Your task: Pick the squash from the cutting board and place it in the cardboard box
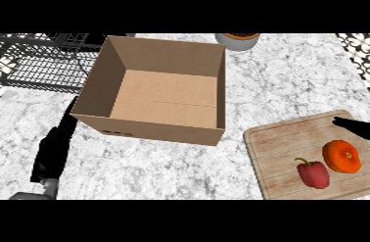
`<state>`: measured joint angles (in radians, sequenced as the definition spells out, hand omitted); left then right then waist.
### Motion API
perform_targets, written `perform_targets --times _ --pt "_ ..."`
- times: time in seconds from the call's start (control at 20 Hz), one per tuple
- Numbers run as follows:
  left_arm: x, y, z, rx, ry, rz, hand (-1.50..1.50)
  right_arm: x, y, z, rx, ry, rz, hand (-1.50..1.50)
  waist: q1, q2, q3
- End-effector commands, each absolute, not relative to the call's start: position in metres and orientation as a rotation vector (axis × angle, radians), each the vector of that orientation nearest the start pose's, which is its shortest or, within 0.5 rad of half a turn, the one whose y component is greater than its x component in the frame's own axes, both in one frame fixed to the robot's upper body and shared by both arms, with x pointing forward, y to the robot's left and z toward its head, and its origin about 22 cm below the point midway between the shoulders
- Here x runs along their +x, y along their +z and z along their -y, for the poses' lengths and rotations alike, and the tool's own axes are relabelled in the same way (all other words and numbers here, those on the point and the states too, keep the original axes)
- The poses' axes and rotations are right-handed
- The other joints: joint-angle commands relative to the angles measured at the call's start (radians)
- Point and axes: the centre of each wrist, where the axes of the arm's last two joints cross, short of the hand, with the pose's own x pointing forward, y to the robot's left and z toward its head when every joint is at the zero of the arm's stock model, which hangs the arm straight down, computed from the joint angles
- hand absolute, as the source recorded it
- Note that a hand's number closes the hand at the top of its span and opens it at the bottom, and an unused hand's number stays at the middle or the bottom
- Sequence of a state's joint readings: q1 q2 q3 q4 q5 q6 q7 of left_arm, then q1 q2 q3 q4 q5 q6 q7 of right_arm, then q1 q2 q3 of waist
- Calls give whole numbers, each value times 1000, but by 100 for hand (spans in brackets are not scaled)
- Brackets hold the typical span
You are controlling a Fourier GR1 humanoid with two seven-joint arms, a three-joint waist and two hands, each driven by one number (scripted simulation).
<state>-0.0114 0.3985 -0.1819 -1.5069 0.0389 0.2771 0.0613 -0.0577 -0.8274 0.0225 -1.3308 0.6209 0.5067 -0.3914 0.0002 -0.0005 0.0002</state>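
An orange round squash point(341, 156) lies on the wooden cutting board point(282, 153) at the lower right, beside a red bell pepper point(313, 173). An open cardboard box point(155, 91) stands in the middle left with nothing inside it. Only black fingertips of my right hand point(352, 125) show at the right edge, just above the squash and over the board's far corner, not touching it. My left hand point(54, 148) hangs with straight fingers along the box's left side, near the lower left.
A black wire rack point(43, 60) fills the upper left behind the box. A grey pot with orange contents point(237, 40) sits past the box's far right corner. Marble counter lies between box and board.
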Motion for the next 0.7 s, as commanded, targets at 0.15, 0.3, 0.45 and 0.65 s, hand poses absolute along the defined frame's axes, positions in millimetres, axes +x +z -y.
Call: perform_targets --times 0.15,0.3,0.45,0.65 --pt "246 25 -284 387 -186 1433 0 243 62 436 -439 1406 1055 -150 0 0 0" --pt "230 8 -277 370 -193 1442 0 259 62 435 -450 1394 1065 -150 3 0 0" --pt "231 -9 -278 390 -200 1441 0 259 53 433 -460 1391 1061 -150 3 1 0" --pt "225 -2 -293 403 -196 1445 0 245 53 443 -458 1381 1072 -150 2 0 0"
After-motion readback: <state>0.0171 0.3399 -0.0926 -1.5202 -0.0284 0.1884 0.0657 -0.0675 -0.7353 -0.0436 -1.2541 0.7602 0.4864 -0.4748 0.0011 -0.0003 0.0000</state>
